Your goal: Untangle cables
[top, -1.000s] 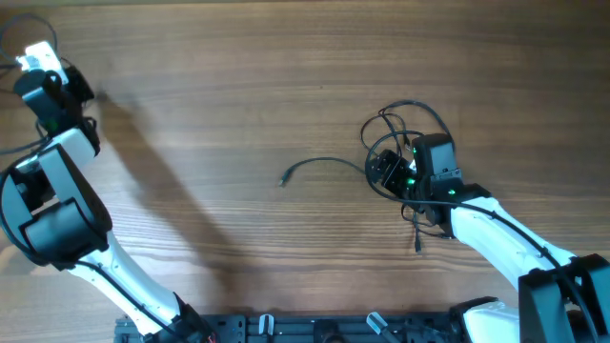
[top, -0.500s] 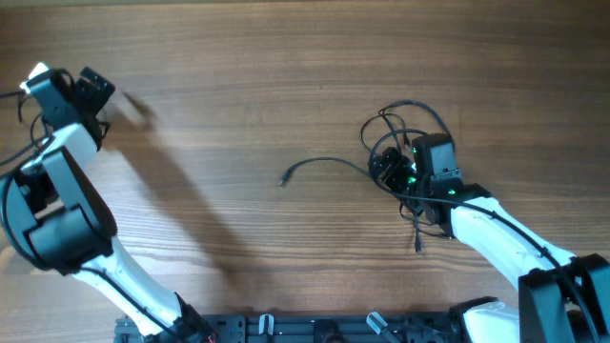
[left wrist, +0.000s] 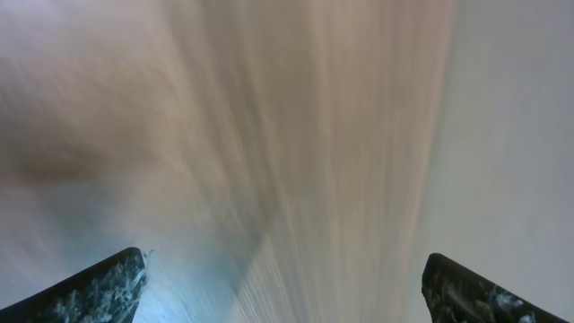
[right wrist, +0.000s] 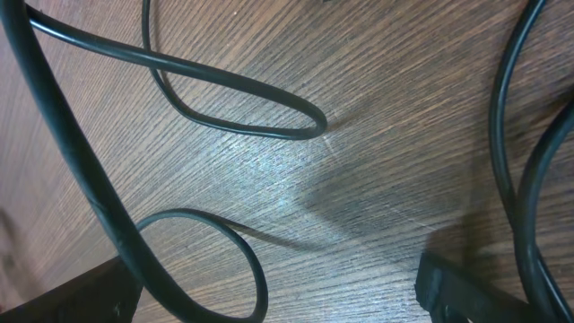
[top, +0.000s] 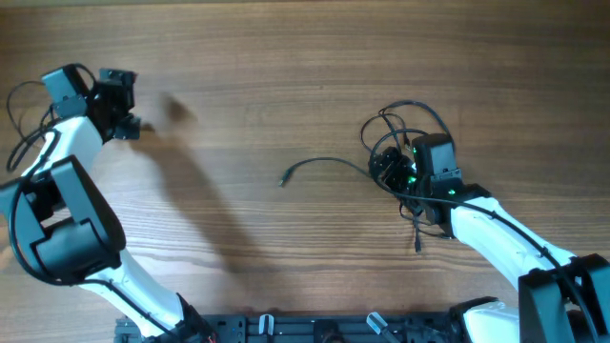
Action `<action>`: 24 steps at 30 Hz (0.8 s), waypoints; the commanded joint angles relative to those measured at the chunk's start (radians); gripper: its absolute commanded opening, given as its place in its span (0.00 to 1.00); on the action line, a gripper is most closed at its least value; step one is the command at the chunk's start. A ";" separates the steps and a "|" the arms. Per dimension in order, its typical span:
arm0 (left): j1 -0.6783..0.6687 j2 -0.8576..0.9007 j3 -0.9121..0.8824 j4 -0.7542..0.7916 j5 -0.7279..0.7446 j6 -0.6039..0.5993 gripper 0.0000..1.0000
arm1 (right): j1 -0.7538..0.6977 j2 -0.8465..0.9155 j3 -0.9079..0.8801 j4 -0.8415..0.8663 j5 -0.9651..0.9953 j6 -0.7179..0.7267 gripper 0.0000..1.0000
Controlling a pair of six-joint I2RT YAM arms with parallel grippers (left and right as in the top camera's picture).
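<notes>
Cables (top: 401,116): thin black cords, round and smooth, knotted into a small bundle of overlapping loops.
Loose ends: one strand curves out left of the bundle to a small plug (top: 284,179). A second tail (top: 417,238) trails from the bundle's robot side.
Right gripper (top: 389,170): at the bundle's left edge, jaws spread wide over the loops. The wrist view shows nothing pinched.
Left gripper (top: 119,93): far left of the bundle, well apart, jaws spread and empty. Its wrist view is blurred.
Table (top: 286,67): flat matte wood with a fine grain.
Step in hand: probably choosing one strand to draw out of the knot.
Doing it well: close on a single cord, not on a crossing of two. Pull slowly along the free strand's line, and bring the left gripper over to pin the bundle.
Handling: limp, springy cords will likely slide on the wood, and a fast tug could tighten the knot.
</notes>
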 commanded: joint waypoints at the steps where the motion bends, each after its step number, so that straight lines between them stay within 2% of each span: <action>1: -0.108 -0.014 -0.002 0.013 0.133 0.301 1.00 | -0.004 0.000 0.004 0.001 0.017 0.011 1.00; 5: -0.271 -0.021 -0.002 0.000 0.135 0.563 1.00 | -0.004 0.000 0.004 0.001 0.018 0.011 1.00; 7: -0.352 -0.021 -0.002 -0.006 0.119 0.610 1.00 | -0.004 0.000 0.004 0.002 0.018 0.011 1.00; 12: -0.465 -0.044 -0.002 -0.011 0.137 0.615 1.00 | -0.004 0.000 0.004 0.017 -0.029 0.060 1.00; 17: -0.491 -0.182 -0.002 -0.119 0.146 0.616 1.00 | -0.067 -0.081 0.043 0.038 -0.232 -0.144 1.00; 21: -0.555 -0.276 -0.002 -0.177 0.146 0.615 1.00 | -0.186 -0.282 0.145 -0.178 -0.150 -0.207 1.00; 24: -0.672 -0.278 -0.002 -0.174 0.146 0.615 1.00 | -0.310 -0.433 0.174 -0.318 -0.092 -0.206 1.00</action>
